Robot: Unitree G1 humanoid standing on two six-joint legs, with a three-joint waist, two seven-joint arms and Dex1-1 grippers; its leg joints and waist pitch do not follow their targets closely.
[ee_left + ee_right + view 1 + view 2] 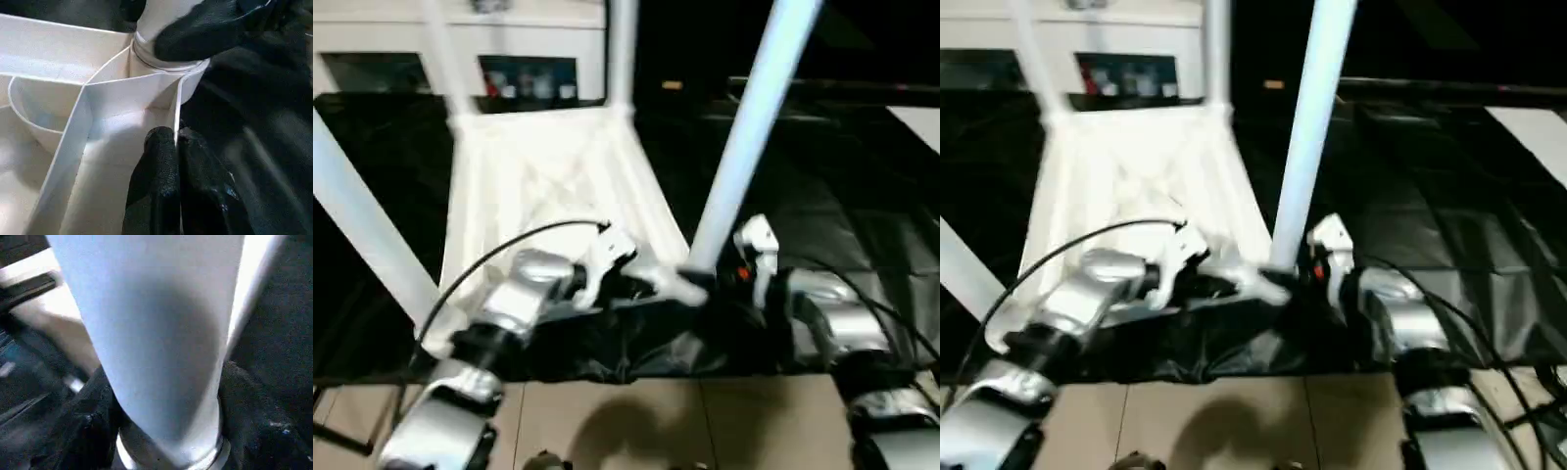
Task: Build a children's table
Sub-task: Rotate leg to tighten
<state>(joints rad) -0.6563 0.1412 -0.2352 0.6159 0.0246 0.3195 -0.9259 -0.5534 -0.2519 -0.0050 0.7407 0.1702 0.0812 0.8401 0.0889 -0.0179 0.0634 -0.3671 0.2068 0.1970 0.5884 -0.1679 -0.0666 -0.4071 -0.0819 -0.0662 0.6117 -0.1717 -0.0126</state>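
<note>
Left eye view: one upturned top [548,186] on the black-covered counter [862,225], four legs [754,127] standing up. Left wrist view: left hand [177,147] clenched on a rib by the corner socket [166,73]. Right wrist view: right hand [161,431] grasping one leg's base.

Table top [548,186]: plain white, ribbed underside, no pattern. Legs [749,127]: white, bluish in shade. Bench cover [842,215]: glossy black sheet. Forearms [524,294]: silver with black cables. Left tool [178,139] and right tool [161,421]: black fingers. Floor [636,421], lower frame: beige tiles. Cabinet [460,29], upper left: white.
</note>
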